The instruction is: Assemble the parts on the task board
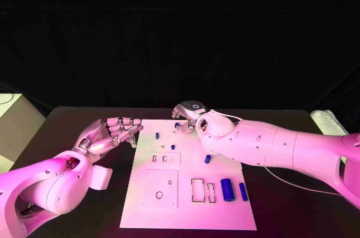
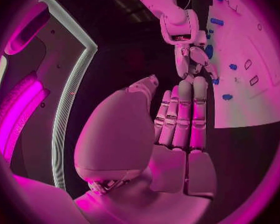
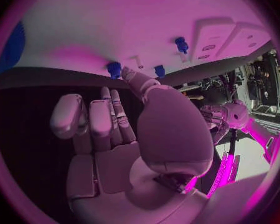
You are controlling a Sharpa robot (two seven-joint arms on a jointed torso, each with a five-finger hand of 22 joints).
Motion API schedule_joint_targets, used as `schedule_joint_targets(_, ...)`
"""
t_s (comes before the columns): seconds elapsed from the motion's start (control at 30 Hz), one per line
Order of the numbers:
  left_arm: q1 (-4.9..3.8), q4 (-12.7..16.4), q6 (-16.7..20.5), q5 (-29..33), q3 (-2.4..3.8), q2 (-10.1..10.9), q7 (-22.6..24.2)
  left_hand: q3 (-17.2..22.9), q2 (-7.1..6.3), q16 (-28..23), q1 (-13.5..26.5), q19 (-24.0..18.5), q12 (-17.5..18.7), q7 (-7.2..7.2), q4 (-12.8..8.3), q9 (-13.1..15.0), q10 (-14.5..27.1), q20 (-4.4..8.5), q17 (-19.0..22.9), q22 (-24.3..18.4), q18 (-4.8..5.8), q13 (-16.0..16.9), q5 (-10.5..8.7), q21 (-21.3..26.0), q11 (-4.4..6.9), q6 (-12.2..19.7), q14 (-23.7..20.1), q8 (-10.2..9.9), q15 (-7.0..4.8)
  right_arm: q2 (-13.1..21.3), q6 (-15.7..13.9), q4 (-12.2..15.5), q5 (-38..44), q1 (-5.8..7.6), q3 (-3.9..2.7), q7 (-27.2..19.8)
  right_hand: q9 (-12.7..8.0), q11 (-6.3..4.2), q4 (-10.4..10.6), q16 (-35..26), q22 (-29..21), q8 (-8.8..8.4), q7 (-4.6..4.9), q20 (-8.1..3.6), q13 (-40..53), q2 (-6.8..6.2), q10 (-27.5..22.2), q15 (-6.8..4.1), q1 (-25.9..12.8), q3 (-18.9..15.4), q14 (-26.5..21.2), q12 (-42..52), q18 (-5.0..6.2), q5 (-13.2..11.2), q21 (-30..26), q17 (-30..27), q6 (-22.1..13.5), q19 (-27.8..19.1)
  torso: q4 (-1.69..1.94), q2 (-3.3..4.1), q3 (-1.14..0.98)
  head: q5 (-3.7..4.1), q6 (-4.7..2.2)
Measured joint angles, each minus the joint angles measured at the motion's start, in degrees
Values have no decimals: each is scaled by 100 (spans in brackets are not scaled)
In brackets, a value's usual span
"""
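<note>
The white task board point(image 1: 191, 212) lies in the middle of the table. Small blue pegs point(image 1: 157, 135) point(image 1: 172, 146) stand near its far end, and another blue part point(image 1: 208, 158) lies mid-board. Two blue cylinders point(image 1: 227, 189) point(image 1: 243, 191) lie at the near right, beside rectangular slots. My right hand point(image 1: 191, 116) hovers over the board's far edge; its thumb tip touches a blue peg point(image 3: 114, 68) while the other fingers point(image 3: 109, 114) stay bent and apart from it. My left hand point(image 1: 112, 134) sits just off the board's left edge, fingers point(image 2: 180, 117) extended and holding nothing.
A white block point(image 1: 101, 178) is fixed to my left wrist. A pale box point(image 1: 15, 126) stands off the table's left side, and a white ribbed object point(image 1: 328, 122) lies at the far right. A thin cable point(image 1: 288, 182) trails from my right arm.
</note>
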State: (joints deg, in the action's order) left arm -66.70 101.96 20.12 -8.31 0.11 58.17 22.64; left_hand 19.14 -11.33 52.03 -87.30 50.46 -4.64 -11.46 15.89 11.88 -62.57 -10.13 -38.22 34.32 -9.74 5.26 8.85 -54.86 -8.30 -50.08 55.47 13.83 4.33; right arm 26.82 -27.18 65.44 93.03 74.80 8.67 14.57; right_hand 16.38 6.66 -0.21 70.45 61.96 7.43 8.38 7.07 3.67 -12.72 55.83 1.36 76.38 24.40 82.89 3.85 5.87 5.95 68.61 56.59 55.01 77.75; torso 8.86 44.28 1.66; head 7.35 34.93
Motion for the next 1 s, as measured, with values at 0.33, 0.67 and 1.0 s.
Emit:
schedule_joint_targets(0.33,-1,-15,-2,6,0,38,-6,0,0,0,0,0,0,0,0,0,0,0,0,0,0,0,0,0,0,0,0,0,0,558,-129,561,-23,6,-28,-33,-67,-27,711,0,-153,-149,-61,-20,24,95,50,4,632,-936,-4,118,32,4,-235,-101,-58,64,-22,-2,1,-28,-15)
schedule_joint_targets(0.67,-2,-41,-5,19,-1,67,-14,0,0,0,0,-21,0,0,0,-1,21,22,0,10,1,-1,0,0,21,0,-20,0,21,1785,-258,1576,-535,123,-91,34,-105,-269,1096,649,1211,-279,8,-204,478,-134,1759,-221,448,-919,112,919,-149,219,888,808,-167,600,-99,-15,-24,8,-73)
schedule_joint_targets(1.0,-3,-68,-10,25,-1,59,-31,0,0,0,0,-21,0,0,0,-1,21,22,0,9,1,-1,0,0,21,0,-20,0,21,2285,-41,1870,-1433,135,-94,144,159,-329,1423,1373,1299,212,12,-242,5259,-129,2730,-277,587,-1623,114,5577,-335,329,1601,1815,-418,636,-142,-12,-59,29,-86)
